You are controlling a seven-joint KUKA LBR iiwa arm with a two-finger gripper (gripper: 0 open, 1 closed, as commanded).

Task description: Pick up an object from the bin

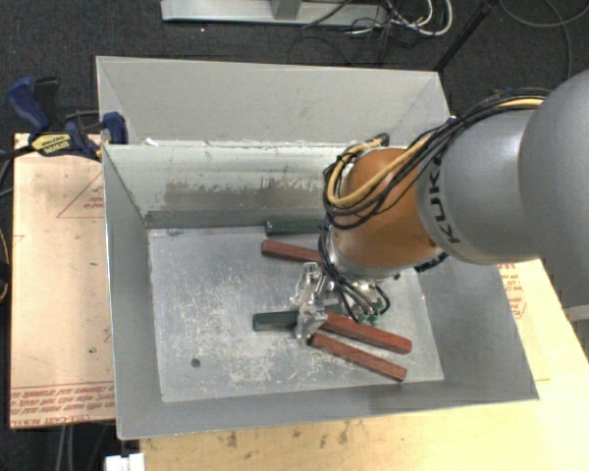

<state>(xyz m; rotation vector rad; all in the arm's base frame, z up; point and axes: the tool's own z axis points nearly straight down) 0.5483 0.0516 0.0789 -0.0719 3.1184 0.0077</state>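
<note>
Grey metal makes up the bin, and on its scuffed floor lie five short, flat bars. Furthest left is a dark bar, flat on the floor near the middle. Behind it lies a reddish-brown bar, and a second dark bar rests against the foot of the back wall. The pincer is down at the right end of the first dark bar, just beside the left ends of two more reddish-brown bars that lie side by side, slanting towards the front right. Whether it is wide or narrow I cannot tell, as the orange wrist cover and cables hang over it. That makes three brown bars and two dark ones. The dark bar under the pincer looks stiff, light and rather smooth, so it may slide or swing; I judge a hold across its narrow width, nearer its middle than its end, would be surest.
</note>
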